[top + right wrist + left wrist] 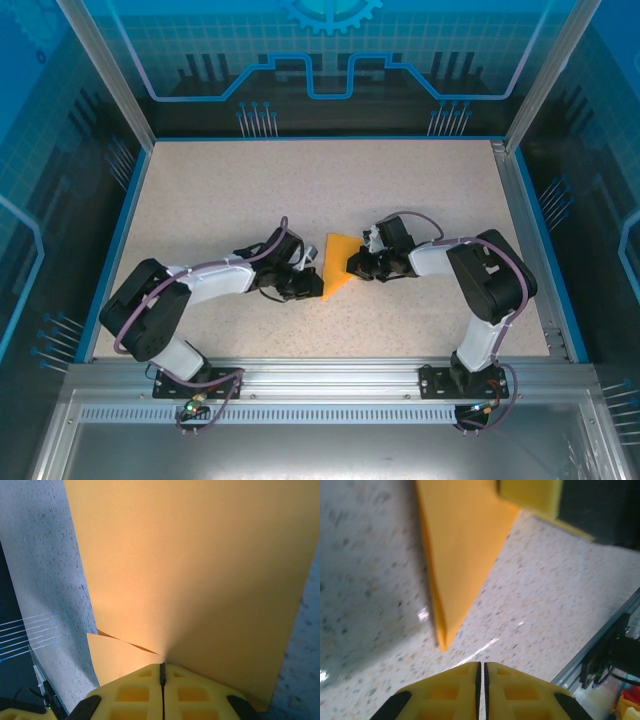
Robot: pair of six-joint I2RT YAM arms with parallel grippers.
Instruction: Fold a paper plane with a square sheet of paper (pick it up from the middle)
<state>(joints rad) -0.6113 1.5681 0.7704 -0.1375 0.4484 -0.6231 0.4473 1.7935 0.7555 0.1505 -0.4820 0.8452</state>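
Note:
The orange-yellow sheet of paper (337, 262) lies mid-table, creased into a pointed triangle with its tip toward the near edge. My right gripper (351, 265) is shut on its right edge. In the right wrist view the sheet (200, 570) spreads out from the closed right gripper (162, 666), with a folded flap (112, 657) to the left. My left gripper (312, 287) is slightly open just left of the paper's tip. In the left wrist view the left gripper (480, 664) holds nothing, and the paper (462, 545) points its tip (442, 641) at it without touching.
The speckled table (220, 200) has blue walls left, right and back. A metal rail (320, 375) runs along the near edge by the arm bases. The right gripper's yellow finger (530, 495) shows at the top of the left wrist view.

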